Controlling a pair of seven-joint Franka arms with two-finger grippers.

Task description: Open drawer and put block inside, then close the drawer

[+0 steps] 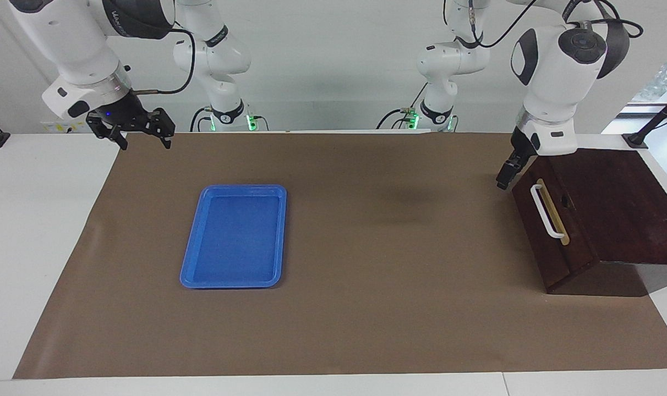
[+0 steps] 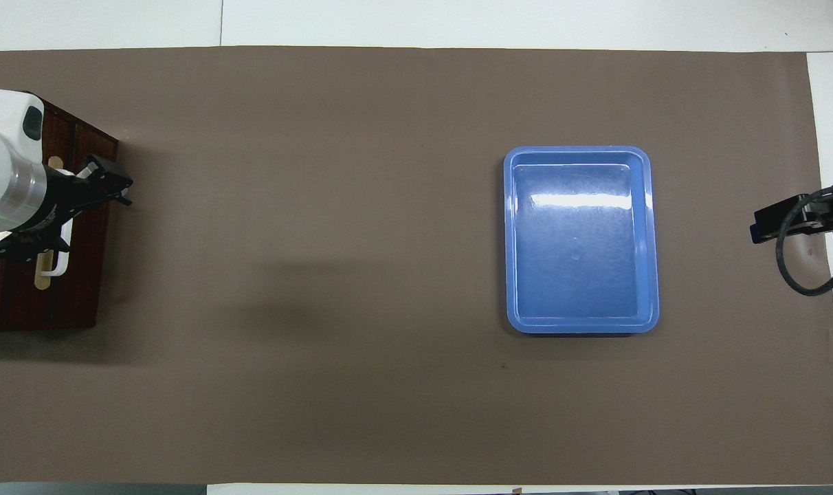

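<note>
Left hand [image 1: 503, 177] is held just beside the closed drawer [image 1: 537, 247], by one end of its white handle [image 1: 545, 212]; its fingers are fully open. Taking twelve o'clock as away from the robots, the drawer is at nine o'clock on the worktop [image 1: 394, 308] and an empty blue tray [image 1: 231, 188] toward three. The right hand [image 1: 143, 137] waits, spread and empty. No block is seen. A pull taken at the handle's end would likely skew the drawer or drag its box.

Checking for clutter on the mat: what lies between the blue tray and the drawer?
Nothing: between the blue tray and the drawer only bare brown mat shows, in both the facing and overhead views.
</note>
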